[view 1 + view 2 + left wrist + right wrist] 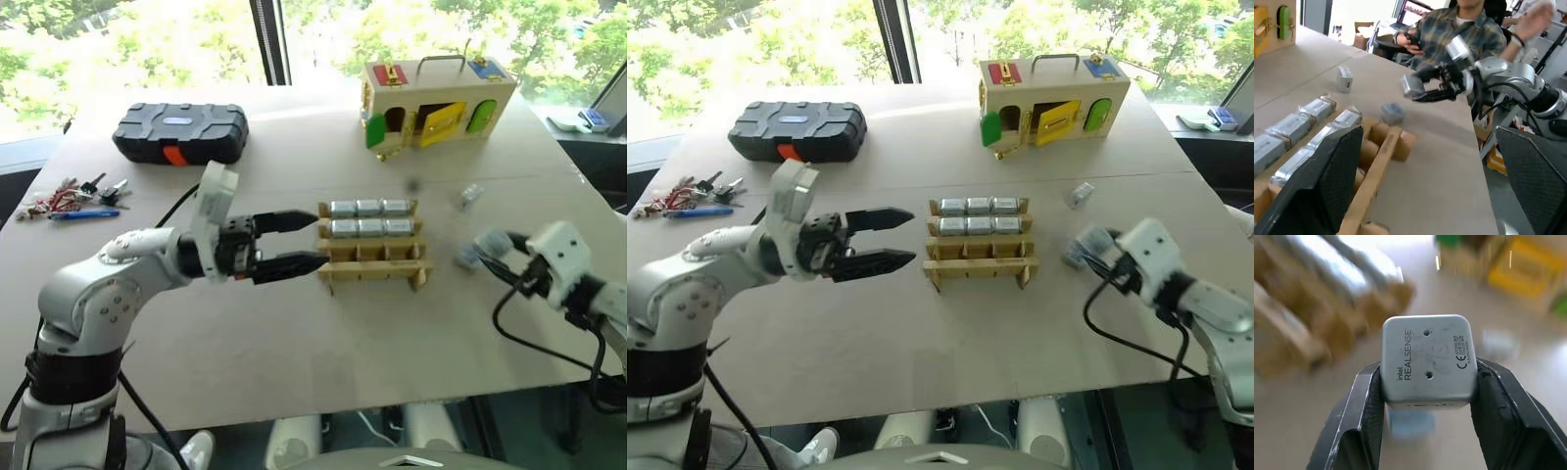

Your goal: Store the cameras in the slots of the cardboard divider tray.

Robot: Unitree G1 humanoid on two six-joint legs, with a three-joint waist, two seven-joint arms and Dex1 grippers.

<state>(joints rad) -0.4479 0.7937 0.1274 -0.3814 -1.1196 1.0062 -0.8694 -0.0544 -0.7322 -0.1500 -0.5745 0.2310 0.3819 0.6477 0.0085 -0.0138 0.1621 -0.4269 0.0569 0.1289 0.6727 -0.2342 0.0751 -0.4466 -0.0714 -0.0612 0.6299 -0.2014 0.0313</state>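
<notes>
Between the right gripper [1427, 382] fingers, clamped flat: one camera [1426, 360], lifted for carrying toward the cardboard divider tray [978, 257]. Beside the tray, left gripper [884, 239] spread wide, empty, held in the air. Six cameras already slotted; front rows free.

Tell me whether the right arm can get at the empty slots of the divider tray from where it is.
Probably yes. The right gripper, shut on a camera, hangs beside the cardboard divider tray with another camera on the table between; the two near rows look empty. The left gripper waits open at the opposite side.
</notes>
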